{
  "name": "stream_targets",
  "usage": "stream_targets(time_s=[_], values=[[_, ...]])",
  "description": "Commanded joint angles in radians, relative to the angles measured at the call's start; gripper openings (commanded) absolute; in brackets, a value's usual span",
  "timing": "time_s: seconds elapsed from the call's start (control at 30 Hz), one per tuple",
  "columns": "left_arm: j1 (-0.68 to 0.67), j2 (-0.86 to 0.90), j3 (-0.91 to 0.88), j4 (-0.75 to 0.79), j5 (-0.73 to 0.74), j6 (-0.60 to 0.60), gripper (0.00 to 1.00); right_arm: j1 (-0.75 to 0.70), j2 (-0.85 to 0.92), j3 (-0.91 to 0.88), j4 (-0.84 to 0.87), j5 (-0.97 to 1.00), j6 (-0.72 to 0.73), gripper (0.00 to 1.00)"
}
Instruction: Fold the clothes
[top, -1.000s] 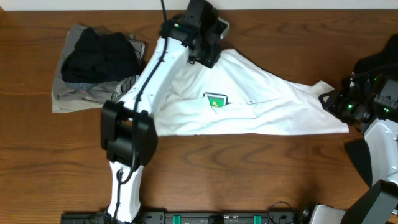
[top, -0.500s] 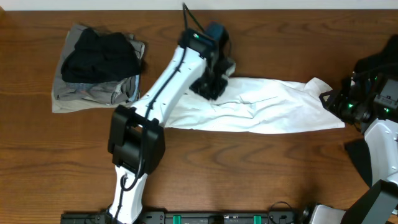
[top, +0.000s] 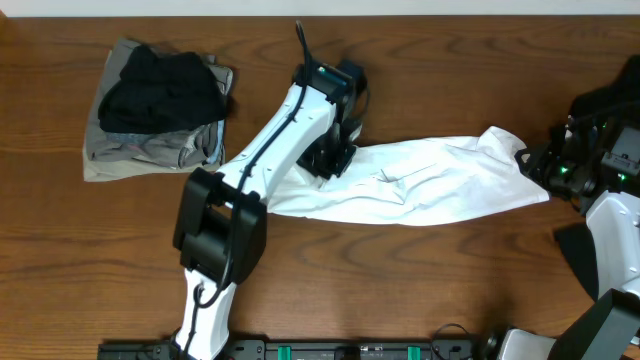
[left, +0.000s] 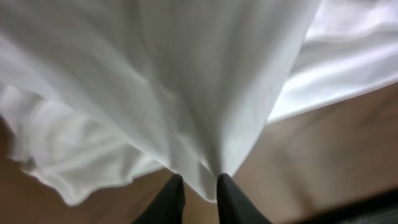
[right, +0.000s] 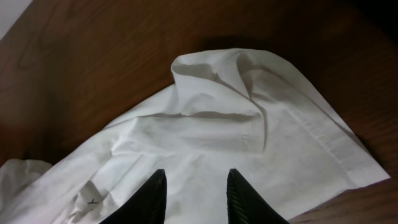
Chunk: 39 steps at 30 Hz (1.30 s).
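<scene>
Brown wood-grain desk (top: 450, 290) is shown from above, with two arms reaching over it; the clothes are seen in two places. A white T-shirt (top: 430, 185) is laid out as a long, creased band across the middle and right of the desk, running from beneath the end of the left arm (top: 265, 150) to the end of the right arm (top: 610, 220); its print cannot be made out. In the far-left part of the desk a black garment (top: 160, 85) is heaped on a grey-khaki garment (top: 150, 150), well apart from the T-shirt.

In the left wrist view the left fingers (left: 171, 202) are seen only slightly parted; a hanging fold of the white cloth is drawn down to a point in the narrow gap between them; whether that fold is gripped cannot be told. Brown desk surface is visible on either side of the fold.

In the right wrist view the right fingers (right: 152, 199) are held moderately apart over the band's right end; white fabric fills the space between them, and whether any of it is clamped cannot be told. A sleeve (right: 249, 93) is humped up beyond the fingers, its stitched hem turned toward the right; a small label (right: 92, 202) is seen at lower left; bare wood lies past the sleeve.
</scene>
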Motion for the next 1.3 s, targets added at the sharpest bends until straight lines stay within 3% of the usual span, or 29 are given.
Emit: stream_targets(time_s=[0.0,0.27,0.47,0.5,0.57,0.63,0.97,1.27], values=[[0.003,-0.062,0.007,0.033,-0.05,-0.025,0.24,0.006,-0.002,0.005,0.003,0.011,-0.01,0.31],[0.033,-0.004,-0.037,0.242,-0.166,-0.025,0.28,0.006,-0.002,0.005,0.005,0.01,-0.01,0.31],[0.073,0.108,-0.063,0.211,-0.099,-0.025,0.32,0.006,-0.002,0.005,-0.006,0.01,-0.01,0.31],[0.075,0.118,-0.063,0.193,-0.058,-0.025,0.29,0.006,-0.002,0.005,-0.005,0.01,-0.01,0.31],[0.076,0.124,-0.063,0.149,0.039,-0.025,0.13,0.006,-0.002,0.005,-0.005,0.01,-0.01,0.31],[0.069,0.112,-0.063,0.111,0.123,-0.025,0.06,0.006,-0.002,0.005,-0.004,0.01,-0.01,0.31],[-0.027,-0.017,-0.063,0.103,0.072,-0.051,0.06,0.006,-0.002,0.005,0.006,0.019,-0.01,0.33],[-0.102,0.0,-0.082,0.103,0.073,-0.027,0.06,0.006,-0.002,0.005,0.006,0.032,-0.01,0.33]])
